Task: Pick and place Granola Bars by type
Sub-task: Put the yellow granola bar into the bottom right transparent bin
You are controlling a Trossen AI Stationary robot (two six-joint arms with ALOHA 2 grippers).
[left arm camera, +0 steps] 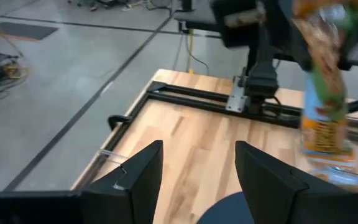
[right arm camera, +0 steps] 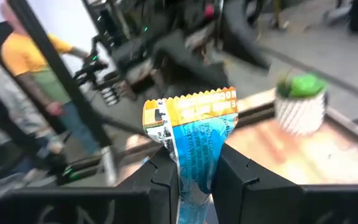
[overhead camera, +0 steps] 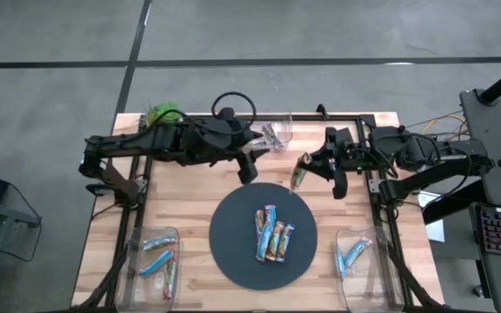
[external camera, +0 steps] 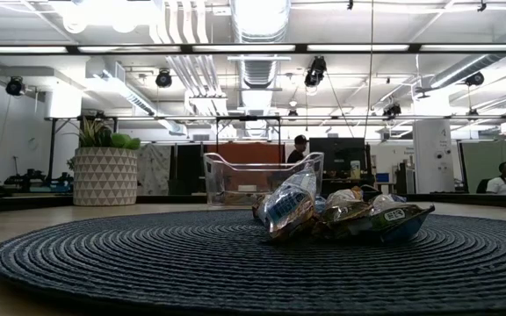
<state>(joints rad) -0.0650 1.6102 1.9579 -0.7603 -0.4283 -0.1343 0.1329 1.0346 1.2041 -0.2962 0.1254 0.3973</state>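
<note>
The right gripper (overhead camera: pixel 305 167) pinches a shiny orange-and-blue wrapped bar (overhead camera: pixel 299 173) in the frame's upper centre, hanging lengthwise; the left gripper (overhead camera: pixel 250 158), open and empty, is beside the clear plastic bin (overhead camera: pixel 287 122).

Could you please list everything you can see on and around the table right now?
Mat: one, dark, round, table centre.
Granola bars on mat: about four, mixed colours.
Held granola bar: one, orange and blue, in right gripper.
Clear bins: three, front left, front right, back centre; each holds bars.
Potted plant: one, green, back left corner.
Left gripper: open, empty, near back bin.
Right gripper: shut on bar, above mat's back edge.
</note>
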